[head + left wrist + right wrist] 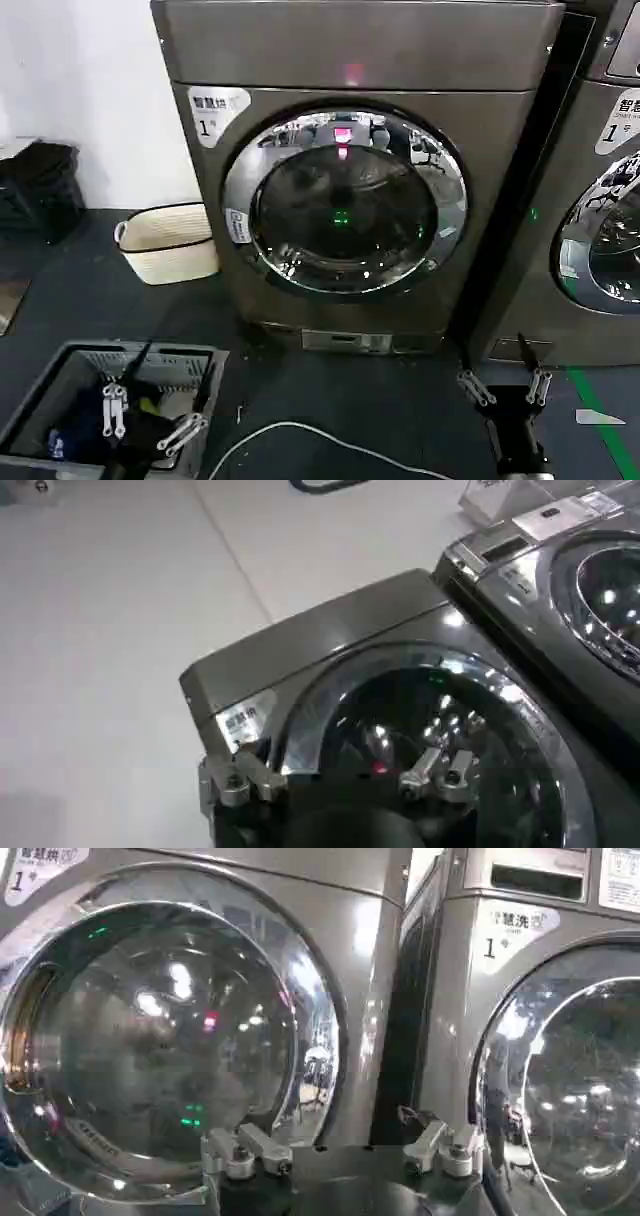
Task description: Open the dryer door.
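Facing the shut dryer door (344, 200) on the middle machine, left gripper (150, 415) splayed low over a basket (60, 375), right gripper (505, 387) splayed near the floor, both well apart from it

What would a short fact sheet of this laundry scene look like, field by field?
Machine: grey front-loading dryer
Door: large round chrome-ringed dark glass porthole door, shut
Left pincer: low, over a grey plastic crate, open
Right pincer: low near the floor, right of the door, open
Neighbour: second grey machine on the right
Floor items: cream woven basket, white cable
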